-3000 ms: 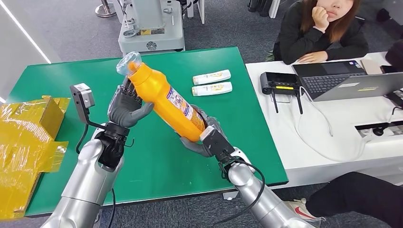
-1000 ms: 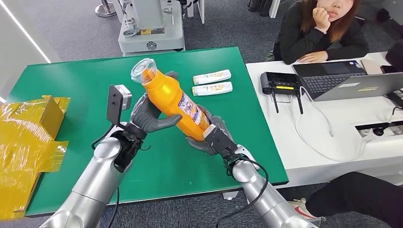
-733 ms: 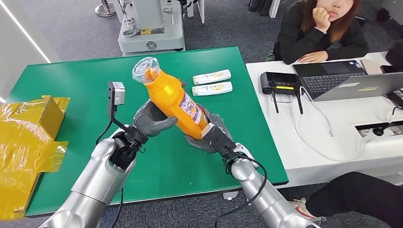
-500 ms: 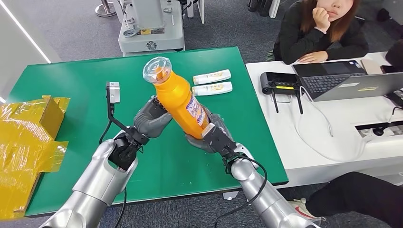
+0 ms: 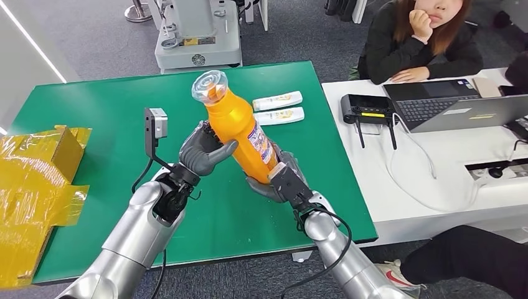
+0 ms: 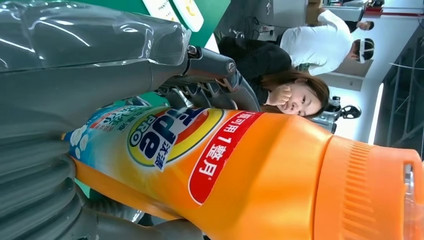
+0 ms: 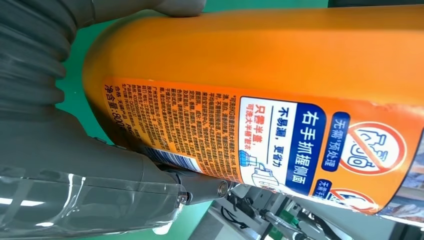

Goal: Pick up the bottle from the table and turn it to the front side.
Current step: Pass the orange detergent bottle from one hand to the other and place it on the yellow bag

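Note:
An orange detergent bottle (image 5: 240,133) with a clear cap (image 5: 209,85) is held in the air above the green table (image 5: 99,118), tilted with the cap up and away from me. My left hand (image 5: 204,149) grips its middle from the left. My right hand (image 5: 274,179) holds its base from below. The left wrist view shows the bottle's (image 6: 240,175) front logo label beside the thumb (image 6: 75,75). The right wrist view shows the bottle's (image 7: 280,55) back label with small print, and the hand's grey cover (image 7: 60,150) against the base.
Two white tubes (image 5: 278,108) lie on the table behind the bottle. Yellow wrapped boxes (image 5: 34,180) sit at the table's left edge. A white desk (image 5: 436,156) on the right carries a router (image 5: 367,109) and a laptop (image 5: 461,103), with a person (image 5: 423,37) seated behind it.
Both hands have swung the bottle more upright, its cap moving right and further away. The left hand has shifted right along the bottle's side. The right hand stays under the base.

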You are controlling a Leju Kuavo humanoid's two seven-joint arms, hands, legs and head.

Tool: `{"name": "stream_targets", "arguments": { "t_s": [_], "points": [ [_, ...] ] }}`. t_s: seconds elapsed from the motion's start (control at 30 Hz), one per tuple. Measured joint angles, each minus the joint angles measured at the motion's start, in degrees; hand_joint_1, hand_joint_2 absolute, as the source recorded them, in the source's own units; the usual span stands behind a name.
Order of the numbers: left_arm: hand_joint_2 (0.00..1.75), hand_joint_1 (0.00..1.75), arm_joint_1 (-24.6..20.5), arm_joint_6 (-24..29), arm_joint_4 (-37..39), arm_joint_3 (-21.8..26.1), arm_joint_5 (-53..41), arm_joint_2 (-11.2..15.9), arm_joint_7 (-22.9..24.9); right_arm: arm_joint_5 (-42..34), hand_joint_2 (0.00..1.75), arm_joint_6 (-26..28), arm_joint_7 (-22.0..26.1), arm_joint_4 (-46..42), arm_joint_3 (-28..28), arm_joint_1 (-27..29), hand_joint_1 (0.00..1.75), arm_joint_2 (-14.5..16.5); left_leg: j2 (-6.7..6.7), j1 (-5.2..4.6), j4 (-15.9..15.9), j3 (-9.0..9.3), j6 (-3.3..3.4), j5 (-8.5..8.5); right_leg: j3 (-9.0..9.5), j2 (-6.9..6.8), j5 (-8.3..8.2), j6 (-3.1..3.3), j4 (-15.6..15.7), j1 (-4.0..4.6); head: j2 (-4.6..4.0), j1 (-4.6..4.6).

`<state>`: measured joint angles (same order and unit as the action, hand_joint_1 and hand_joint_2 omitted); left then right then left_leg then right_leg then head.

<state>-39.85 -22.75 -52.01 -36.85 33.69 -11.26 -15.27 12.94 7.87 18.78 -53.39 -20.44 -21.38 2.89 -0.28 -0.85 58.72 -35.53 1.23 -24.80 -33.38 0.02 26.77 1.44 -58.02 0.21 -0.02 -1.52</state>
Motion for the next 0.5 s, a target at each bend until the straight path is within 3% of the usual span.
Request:
{"name": "stream_targets", "arguments": {
  "t_s": [0.03,0.07,0.17,0.2,0.23,0.33,0.43,0.5],
  "points": [
    [1.75,1.09,0.0,0.05,-0.01,0.0,-0.07,-0.05,-0.04,0.0,1.75,0.0,0.0,-0.04,0.02,0.05,1.75,0.0,0.0,0.0,0.0,0.0,0.0,0.0,0.0,0.0,0.0,0.0,0.0,0.0,0.0,0.0],
    [1.75,0.92,0.01,0.38,-0.03,0.0,-0.52,-0.09,-0.31,0.0,1.75,0.0,-0.01,-0.08,0.03,0.09,1.75,0.0,0.0,0.0,0.0,0.0,0.0,0.0,0.0,0.0,0.0,0.0,0.0,0.0,0.0,0.01],
    [1.75,0.86,0.4,4.77,-1.02,-0.07,-7.56,-0.18,-4.01,0.03,1.75,-0.08,-0.15,-0.22,0.18,0.13,1.75,0.0,0.0,0.0,0.0,0.0,0.0,0.0,0.0,0.0,0.0,0.0,-0.01,0.0,0.0,0.0],
    [1.75,0.71,0.69,7.09,-1.8,-0.1,-11.36,-0.23,-5.66,0.05,1.75,-0.18,-0.23,-0.28,0.33,0.12,1.75,0.0,0.0,0.0,0.0,0.0,0.0,0.0,0.0,0.0,0.0,0.0,-0.01,0.0,0.0,-0.01],
    [1.75,0.43,1.0,9.19,-2.68,-0.12,-14.67,-0.28,-6.83,0.08,1.75,-0.3,-0.3,-0.33,0.53,0.11,1.75,0.0,0.0,0.0,0.0,0.0,0.0,0.0,0.0,0.0,0.0,0.0,-0.01,0.0,0.0,-0.01],
    [1.75,0.06,1.58,10.52,-4.71,-0.13,-17.76,-0.31,-6.44,0.2,1.75,-0.62,-0.44,-0.36,1.01,0.09,1.75,0.01,-0.01,-0.01,0.0,-0.02,0.0,0.0,0.01,-0.01,0.0,0.0,0.0,0.0,0.0,-0.01],
    [1.75,0.0,1.64,8.08,-5.23,-0.1,-16.39,-0.29,-5.13,0.69,1.75,-1.02,-0.68,-0.33,1.1,0.13,1.75,0.04,-0.02,-0.01,0.0,-0.02,0.0,0.0,0.01,-0.02,0.0,0.0,0.0,0.0,0.0,-0.01],
    [1.75,0.45,1.64,7.38,-5.25,-0.09,-16.12,-0.28,-5.04,1.03,1.75,-1.22,-0.85,-0.33,1.13,0.24,1.75,0.09,-0.02,0.0,0.0,-0.02,0.0,0.0,0.0,-0.02,0.0,0.0,0.0,0.0,0.0,-0.01]
  ]
}}
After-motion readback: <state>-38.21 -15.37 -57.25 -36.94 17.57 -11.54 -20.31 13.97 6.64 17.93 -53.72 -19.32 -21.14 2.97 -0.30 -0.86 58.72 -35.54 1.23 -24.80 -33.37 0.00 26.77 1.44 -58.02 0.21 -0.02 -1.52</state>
